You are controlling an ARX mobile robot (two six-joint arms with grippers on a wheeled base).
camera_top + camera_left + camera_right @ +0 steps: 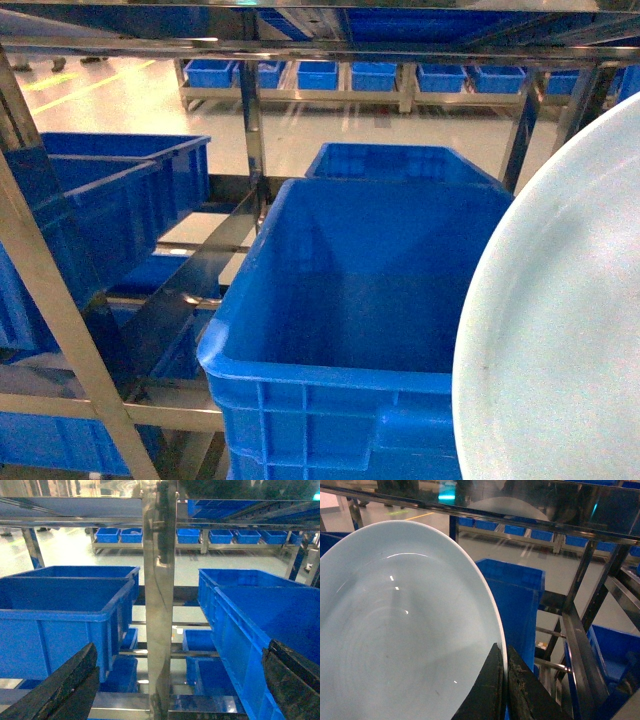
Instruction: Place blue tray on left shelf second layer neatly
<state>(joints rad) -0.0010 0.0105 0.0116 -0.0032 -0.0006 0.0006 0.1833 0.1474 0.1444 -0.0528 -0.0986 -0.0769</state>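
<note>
Steel rack [159, 605], blue crates [340, 330] (empty inside)

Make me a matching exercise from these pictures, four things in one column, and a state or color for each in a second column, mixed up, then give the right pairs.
Things:
1. plate
2. right tool
3. left tool
4. big crate in front

States:
A. deep blue, nothing inside
B. open, holding nothing
C. pale blue, glossy, held at its rim
D. pinched shut on a rim

Pairs: 1-C, 2-D, 3-B, 4-A
</note>
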